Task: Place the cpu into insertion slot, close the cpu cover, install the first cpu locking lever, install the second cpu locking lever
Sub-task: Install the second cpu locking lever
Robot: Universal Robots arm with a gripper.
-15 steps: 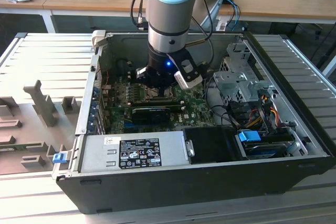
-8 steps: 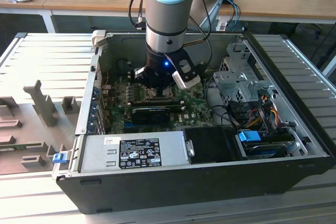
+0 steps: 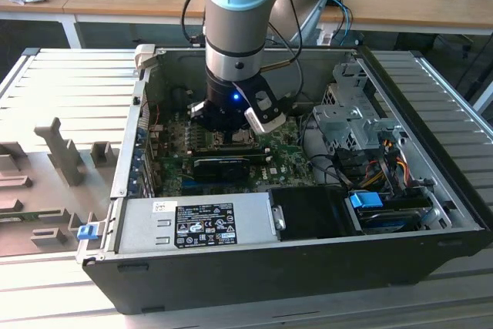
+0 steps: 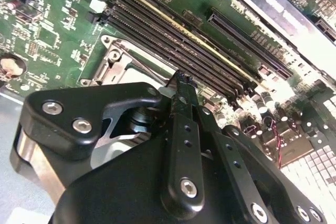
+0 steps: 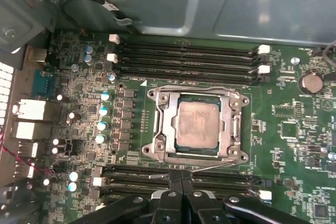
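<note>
First wrist view: silver-grey square cpu (image 5: 198, 125) seated in the metal-rimmed insertion slot (image 5: 157, 129), thin metal-frame cpu cover (image 5: 233, 124) closed around it; black claw (image 5: 182, 192) pressed together just beside. Exterior view: claw (image 3: 235, 125) inside the open black computer case (image 3: 254, 267).

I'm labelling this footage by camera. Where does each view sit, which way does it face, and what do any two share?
Exterior view: off the arm, above the open black computer case, looking down into it; the grey-and-blue arm reaches inside.
First wrist view: on the arm, looking straight down on the silver-grey square cpu under the dark silver cpu cover; the black hand edges in.
Second wrist view: on the arm, looking obliquely across the green motherboard; the hand dominates.
Both wrist views share the long black memory slots.
</note>
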